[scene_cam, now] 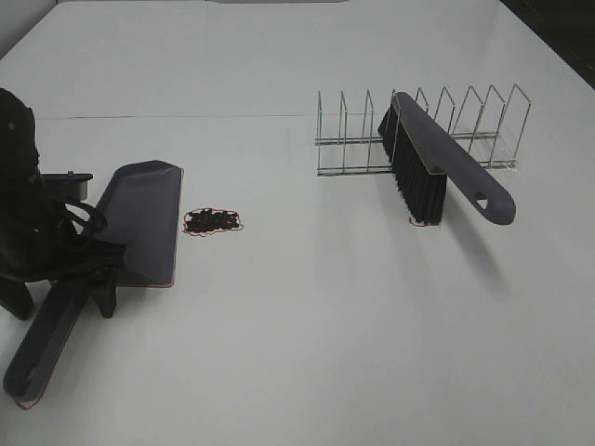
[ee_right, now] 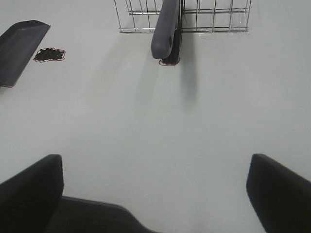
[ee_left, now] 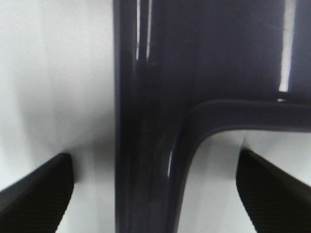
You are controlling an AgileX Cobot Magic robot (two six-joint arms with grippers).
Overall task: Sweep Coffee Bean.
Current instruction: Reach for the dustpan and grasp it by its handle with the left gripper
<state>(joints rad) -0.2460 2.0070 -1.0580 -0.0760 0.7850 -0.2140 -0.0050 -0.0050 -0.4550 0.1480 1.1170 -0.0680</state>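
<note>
The coffee beans [scene_cam: 213,221] lie in a small dark cluster on the white table, just right of the dark dustpan [scene_cam: 139,218]. They also show in the right wrist view [ee_right: 48,54], beside the dustpan [ee_right: 19,48]. My left gripper [scene_cam: 88,269] is over the dustpan's handle. In the left wrist view it [ee_left: 155,194] is open, with its fingers [ee_left: 39,189] wide on either side of the handle [ee_left: 146,121], apart from it. The brush [scene_cam: 437,163] leans on the wire rack [scene_cam: 353,139], bristles down. My right gripper [ee_right: 155,194] is open and empty, well short of the brush [ee_right: 165,34].
The wire rack [ee_right: 214,19] stands at the back right with the brush resting in it. The dustpan's long handle [scene_cam: 42,353] runs toward the table's front left edge. The left arm's dark body [scene_cam: 23,204] stands at the far left.
</note>
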